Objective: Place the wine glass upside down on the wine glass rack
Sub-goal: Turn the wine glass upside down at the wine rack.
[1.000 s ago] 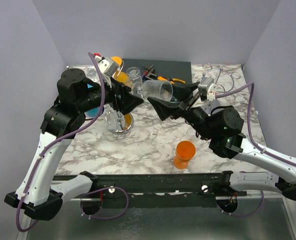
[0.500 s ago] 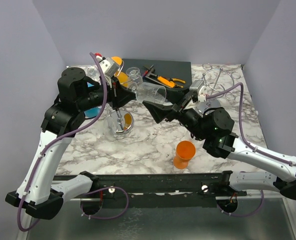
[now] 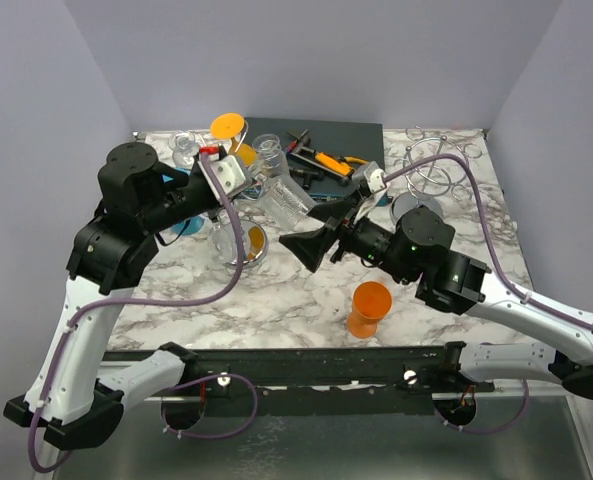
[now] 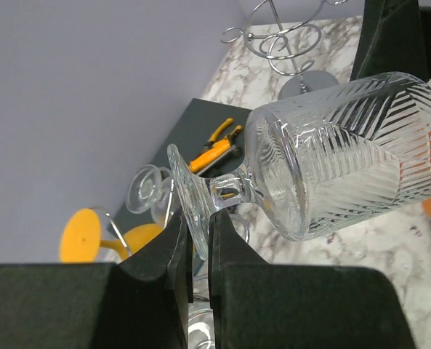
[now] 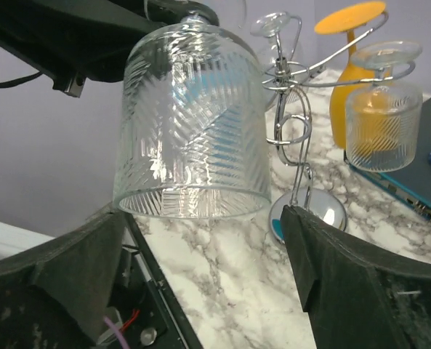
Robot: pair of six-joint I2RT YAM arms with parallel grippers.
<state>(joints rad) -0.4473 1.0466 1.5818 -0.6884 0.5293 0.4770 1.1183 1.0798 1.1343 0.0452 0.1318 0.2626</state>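
Left wrist view has the glass in the air, lying almost on its side. The left jaws are pinched narrow on the edge of its foot and nothing else touches it. Stem and bowl stick out past that grip towards the right arm. From the right wrist, the right jaws stand wide, one finger either side of the bowl's open rim, apart from it and holding nothing. Overhead, the glass hangs above the worktop between the two arms, near the rack that already carries hung glasses. A bare rack stands well apart at the back right. I cannot tell which one is meant.

The weak point is likely the hold. A thin, smooth foot carries the whole bowl out to one side, so a quick swing could let the glass turn or slide out and drop onto the worktop. If the right jaws close on the rim off-centre or hard, they may squeeze it free or crack it. A careless sweep towards the rack could also knock the hung glasses.
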